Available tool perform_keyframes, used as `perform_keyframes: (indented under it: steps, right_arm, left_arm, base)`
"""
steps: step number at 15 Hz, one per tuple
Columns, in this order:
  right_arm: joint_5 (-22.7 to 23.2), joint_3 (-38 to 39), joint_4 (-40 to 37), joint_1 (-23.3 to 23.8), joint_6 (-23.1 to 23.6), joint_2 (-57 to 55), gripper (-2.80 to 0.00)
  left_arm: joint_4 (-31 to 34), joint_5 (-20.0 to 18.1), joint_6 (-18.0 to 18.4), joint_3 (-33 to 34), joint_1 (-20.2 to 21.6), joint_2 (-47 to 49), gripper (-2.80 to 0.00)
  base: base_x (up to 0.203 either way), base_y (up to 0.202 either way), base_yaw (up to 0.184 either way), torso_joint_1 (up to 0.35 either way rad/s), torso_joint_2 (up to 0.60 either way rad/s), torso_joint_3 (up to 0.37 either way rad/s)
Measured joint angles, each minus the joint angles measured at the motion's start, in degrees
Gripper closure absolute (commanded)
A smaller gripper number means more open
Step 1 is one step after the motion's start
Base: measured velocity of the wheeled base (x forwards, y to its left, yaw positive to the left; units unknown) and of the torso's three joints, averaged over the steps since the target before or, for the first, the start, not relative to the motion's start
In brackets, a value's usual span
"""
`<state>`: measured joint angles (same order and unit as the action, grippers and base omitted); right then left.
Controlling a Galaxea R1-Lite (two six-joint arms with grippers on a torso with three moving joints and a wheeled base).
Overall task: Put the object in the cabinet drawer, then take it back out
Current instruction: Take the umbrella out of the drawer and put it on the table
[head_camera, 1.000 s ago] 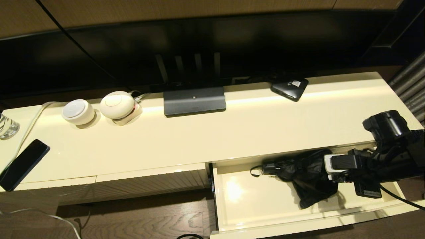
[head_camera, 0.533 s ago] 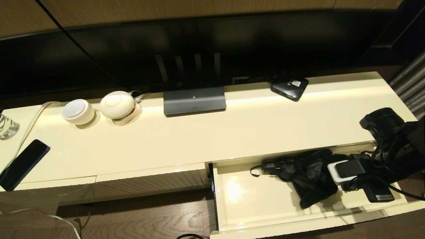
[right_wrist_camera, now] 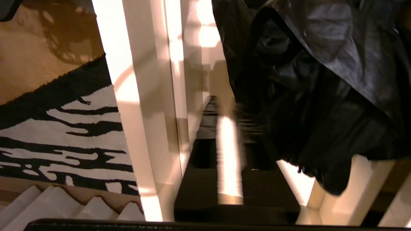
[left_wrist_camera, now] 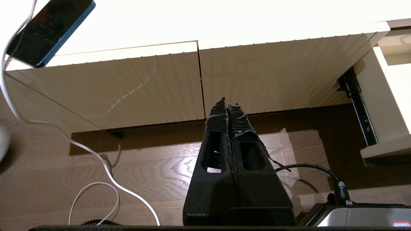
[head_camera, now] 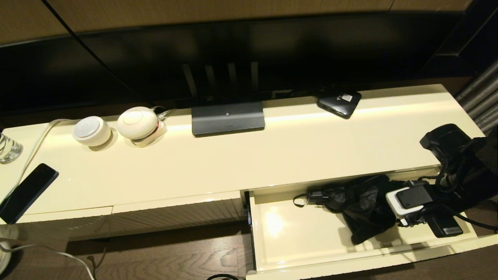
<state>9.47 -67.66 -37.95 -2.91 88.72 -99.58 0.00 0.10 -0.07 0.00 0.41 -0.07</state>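
Observation:
The cabinet drawer (head_camera: 330, 267) is pulled out at the lower right, and its cream wall (right_wrist_camera: 144, 96) also shows in the right wrist view. Inside it lies the black folding umbrella (head_camera: 360, 212), its handle (head_camera: 317, 195) and wrist loop pointing left. My right gripper (right_wrist_camera: 226, 115) hangs low in the drawer, open, with the bright drawer floor showing between its fingers. The rumpled umbrella fabric (right_wrist_camera: 321, 80) lies right beside one finger, not between them. In the head view the wrist camera (head_camera: 410, 201) hides the fingers. My left gripper (left_wrist_camera: 227, 104) is shut and empty, parked low before the closed fronts.
On the cabinet top are a small flat black box with a white label (head_camera: 339, 102), a dark screen base (head_camera: 228, 118), two white round devices (head_camera: 91, 131), a phone (head_camera: 27, 191) and a glass (head_camera: 7, 147). White cables trail over the wooden floor (left_wrist_camera: 106, 170).
My right arm has drawn a little to the right and toward the drawer's front, away from the umbrella. The umbrella lies where it was.

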Motion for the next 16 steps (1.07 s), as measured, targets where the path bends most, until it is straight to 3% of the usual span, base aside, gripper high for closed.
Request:
perform_keyframes:
  steps: [16]
  right_arm:
    - [-0.9, -6.6, 1.4, 0.3, 2.4, -6.8, -2.80]
  left_arm:
    - [0.0, 0.0, 0.0, 0.0, 0.0, 0.0, 0.00]
  base:
    - [0.000, 0.000, 0.000, 0.000, 0.00, 0.000]
